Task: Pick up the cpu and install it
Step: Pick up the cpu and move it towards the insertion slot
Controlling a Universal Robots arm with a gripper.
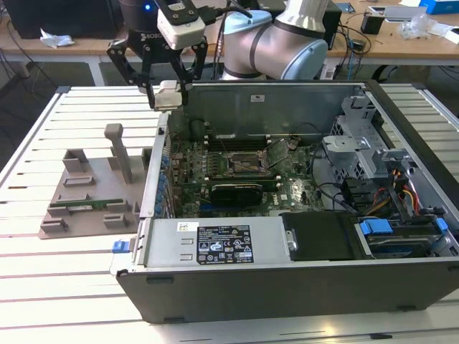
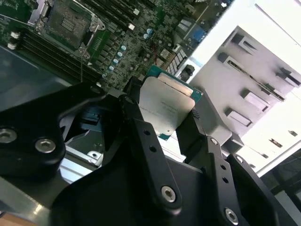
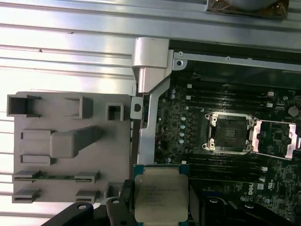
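Observation:
The cpu point(image 1: 167, 96), a flat square chip with a silver top and green rim, hangs in the air between the black fingers of my gripper point(image 1: 168, 97), which is shut on it. It is held above the open computer case's back corner on the exterior view's left. Both wrist views show the cpu point(image 2: 164, 106) point(image 3: 157, 197) clamped at two opposite edges by the fingers point(image 2: 136, 117). The empty socket point(image 1: 240, 163) point(image 3: 230, 133) point(image 2: 70, 21) lies on the motherboard with its metal frame flipped open, some way from the chip.
A grey parts fixture point(image 1: 86, 193) sits beside the case on the slatted table, holding a green memory stick point(image 1: 86, 206) point(image 3: 56, 177). Inside the case are a black card point(image 1: 237, 190), the power supply point(image 1: 215, 244) and a drive cage point(image 1: 373, 158). The case wall point(image 3: 150, 61) stands near the gripper.

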